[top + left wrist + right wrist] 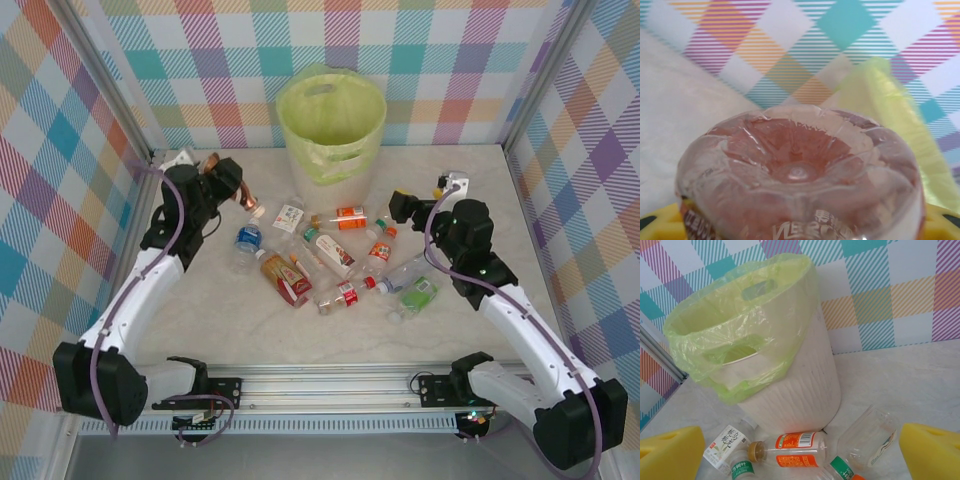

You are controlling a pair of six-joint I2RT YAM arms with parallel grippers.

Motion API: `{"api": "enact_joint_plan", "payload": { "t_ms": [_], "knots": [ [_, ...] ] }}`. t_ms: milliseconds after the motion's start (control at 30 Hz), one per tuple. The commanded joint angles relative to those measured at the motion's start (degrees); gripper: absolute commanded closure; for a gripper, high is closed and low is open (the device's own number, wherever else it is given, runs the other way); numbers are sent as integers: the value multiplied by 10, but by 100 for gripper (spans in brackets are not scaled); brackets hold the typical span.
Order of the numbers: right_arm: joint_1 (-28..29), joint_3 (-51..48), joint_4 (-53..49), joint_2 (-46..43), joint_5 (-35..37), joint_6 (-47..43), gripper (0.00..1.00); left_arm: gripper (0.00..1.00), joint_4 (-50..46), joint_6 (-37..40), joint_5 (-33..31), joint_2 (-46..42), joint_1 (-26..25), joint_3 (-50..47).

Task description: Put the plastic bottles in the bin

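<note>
Left tool pinches a clear red-labelled plastic bottle, held up near the round cream-white bin; I see the right tool spread wide.

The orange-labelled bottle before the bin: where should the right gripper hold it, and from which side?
Probably best hold the orange-labelled bottle at its labelled middle, from above, the right gripper open across its width. It lies on its side; the body is straight there, the neck tapers.

bin mouth open above, bottles crowding table centre
</note>
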Motion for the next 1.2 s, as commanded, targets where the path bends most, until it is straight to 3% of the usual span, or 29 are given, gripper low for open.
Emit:
{"api": "enact_joint_plan", "payload": {
  "t_ms": [0,300,500,667,867,1000,1167],
  "knots": [
    [-1,-8,7,-13,15,4,0,46,75,41,60,42,-20,62],
    [-1,-9,-19,-38,30,-5,0,46,169,162,30,116,-48,159],
    [-1,-11,-24,-44,28,12,0,47,246,153,1,166,-54,173],
    [-1,-7,-25,-44,17,20,0,47,207,130,30,243,-62,281],
    [-1,0,-39,-42,-12,31,0,45,109,175,29,352,-86,452],
    [-1,1,-58,-53,-15,28,0,44,106,193,14,374,-91,473],
    [-1,4,-78,-68,-8,18,0,44,15,228,9,416,-98,535]
  ]
}}
